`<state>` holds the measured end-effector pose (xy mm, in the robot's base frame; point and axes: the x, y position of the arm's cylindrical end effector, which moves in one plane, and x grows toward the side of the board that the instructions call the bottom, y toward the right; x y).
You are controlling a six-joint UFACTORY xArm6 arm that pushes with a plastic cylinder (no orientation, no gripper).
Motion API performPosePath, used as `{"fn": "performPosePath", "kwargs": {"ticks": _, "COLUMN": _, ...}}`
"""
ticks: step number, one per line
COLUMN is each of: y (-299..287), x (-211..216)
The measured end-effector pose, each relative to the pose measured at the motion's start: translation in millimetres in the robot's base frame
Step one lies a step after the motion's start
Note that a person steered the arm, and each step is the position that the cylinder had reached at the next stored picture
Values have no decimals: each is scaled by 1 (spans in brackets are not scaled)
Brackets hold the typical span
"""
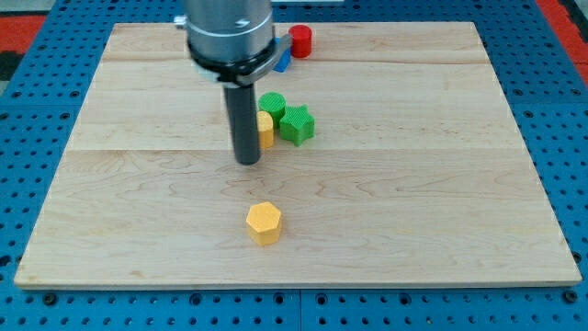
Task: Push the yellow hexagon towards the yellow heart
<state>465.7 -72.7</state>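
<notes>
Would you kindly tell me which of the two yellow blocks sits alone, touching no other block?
The yellow hexagon, toward the view's bottom, stands alone. The other yellow block is partly behind my tip, beside the green star.

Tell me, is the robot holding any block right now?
No, nothing is held. My tip only pushes; it stands just left of a yellow block, well above the yellow hexagon.

Pale smooth wood board (413, 211), matt yellow hexagon (264, 222), dark matt rod, ribbed green star (297, 123)
</notes>
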Motion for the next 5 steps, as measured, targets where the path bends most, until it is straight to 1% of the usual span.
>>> {"fn": "performPosePath", "kwargs": {"ticks": 1, "y": -39, "x": 54}}
{"fn": "performPosePath", "kwargs": {"ticks": 2, "y": -43, "x": 114}}
{"fn": "performPosePath", "kwargs": {"ticks": 3, "y": -30, "x": 153}}
{"fn": "performPosePath", "kwargs": {"ticks": 4, "y": -9, "x": 145}}
{"fn": "performPosePath", "kwargs": {"ticks": 5, "y": -9, "x": 120}}
